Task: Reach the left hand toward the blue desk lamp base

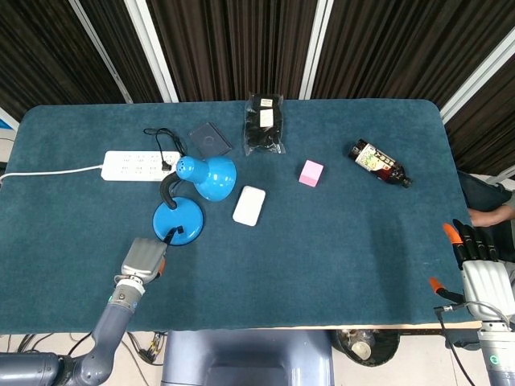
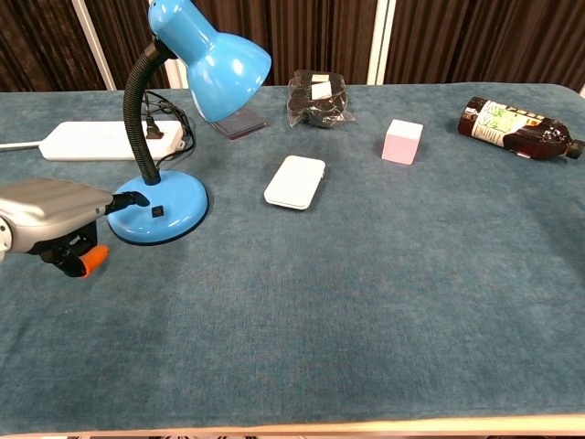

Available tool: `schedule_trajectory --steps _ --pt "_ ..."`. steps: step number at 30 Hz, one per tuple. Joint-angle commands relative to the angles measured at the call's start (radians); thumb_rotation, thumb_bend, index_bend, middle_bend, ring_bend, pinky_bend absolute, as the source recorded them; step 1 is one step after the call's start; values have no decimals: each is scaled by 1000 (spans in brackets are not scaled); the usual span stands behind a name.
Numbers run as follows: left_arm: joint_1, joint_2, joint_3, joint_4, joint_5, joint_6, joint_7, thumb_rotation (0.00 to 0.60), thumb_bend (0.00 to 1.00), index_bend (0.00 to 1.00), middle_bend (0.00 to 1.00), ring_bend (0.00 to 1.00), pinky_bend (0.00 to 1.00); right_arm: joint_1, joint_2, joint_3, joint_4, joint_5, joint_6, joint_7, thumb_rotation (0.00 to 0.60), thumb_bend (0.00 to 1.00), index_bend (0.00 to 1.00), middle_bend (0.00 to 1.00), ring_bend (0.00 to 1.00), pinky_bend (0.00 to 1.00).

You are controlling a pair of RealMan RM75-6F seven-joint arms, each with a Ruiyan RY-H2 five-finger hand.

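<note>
where left hand [image 2: 50, 210] reaches, lamp base [image 2: 169, 212] touches fingertips.

lamp [image 1: 187, 201], bottle [image 1: 380, 162] on table [image 1: 338, 249]

The left hand [image 1: 143, 259] is stretched forward on its arm, back up, dark fingers [image 2: 128, 199] pointing ahead, holding nothing. The right hand [image 1: 476, 261] rests low, fingers spread, empty.

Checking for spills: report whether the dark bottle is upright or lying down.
Lying down. The dark bottle rests on its side on the table, label facing up, near the far right edge; no spill shows around it.
</note>
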Motion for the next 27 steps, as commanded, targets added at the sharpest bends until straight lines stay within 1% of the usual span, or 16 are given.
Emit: schedule_trajectory --steps 1,17,27 --pt "-6 -5 4 5 -4 0 0 600 595 0 899 877 872 0 0 0 0 -1 1 0 600 250 0 0 0 0" --pt "-34 -37 20 35 -19 4 -11 600 597 0 898 877 872 0 1 0 -1 1 0 2 600 250 0 0 0 0" --pt "-39 -47 51 37 -27 7 -5 600 609 0 899 877 872 -1 1 1 -1 1 4 3 600 250 0 0 0 0"
